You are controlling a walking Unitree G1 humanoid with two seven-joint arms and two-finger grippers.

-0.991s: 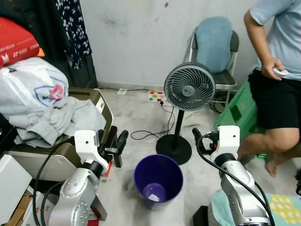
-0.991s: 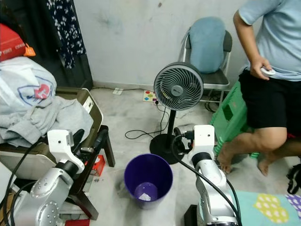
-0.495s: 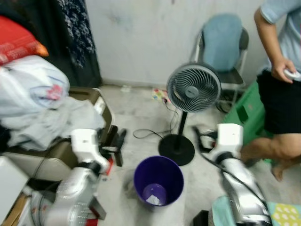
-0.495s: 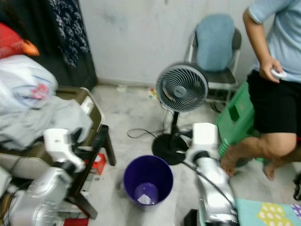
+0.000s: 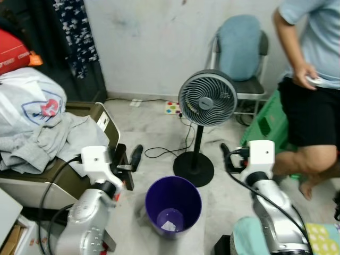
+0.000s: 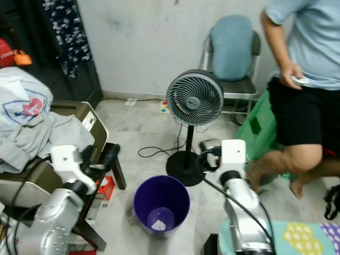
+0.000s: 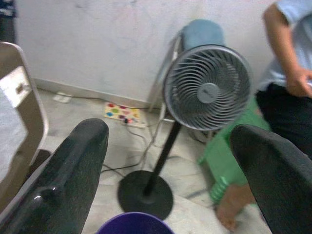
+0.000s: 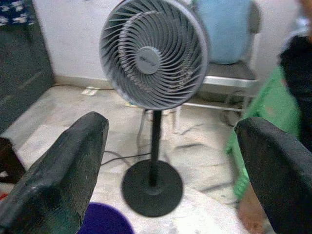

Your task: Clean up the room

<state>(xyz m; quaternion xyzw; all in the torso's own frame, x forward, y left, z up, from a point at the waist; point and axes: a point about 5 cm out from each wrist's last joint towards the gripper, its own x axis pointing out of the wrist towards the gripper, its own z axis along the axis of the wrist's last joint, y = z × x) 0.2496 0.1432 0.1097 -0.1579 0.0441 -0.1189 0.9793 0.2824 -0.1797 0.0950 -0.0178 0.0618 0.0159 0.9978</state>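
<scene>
Bystander and furniture by the wall
A person [image 5: 313, 79] was seen beside a green stool [image 5: 268, 125]; a chair [image 5: 240, 50] was draped in blue cloth.

1. A lived-in room of a home, probably a bedroom or spare room.
2. Clothes [image 5: 48, 141] lie heaped on a chest [image 5: 103, 114].
3. A standing fan [image 5: 207, 99], folding chair [image 5: 241, 53] and purple bin [image 5: 173, 204] stand on a marble floor [image 5: 154, 122].

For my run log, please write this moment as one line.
left gripper: open, empty | right gripper: open, empty | purple bin: between arms, paper scrap inside | fan: behind bin
</scene>
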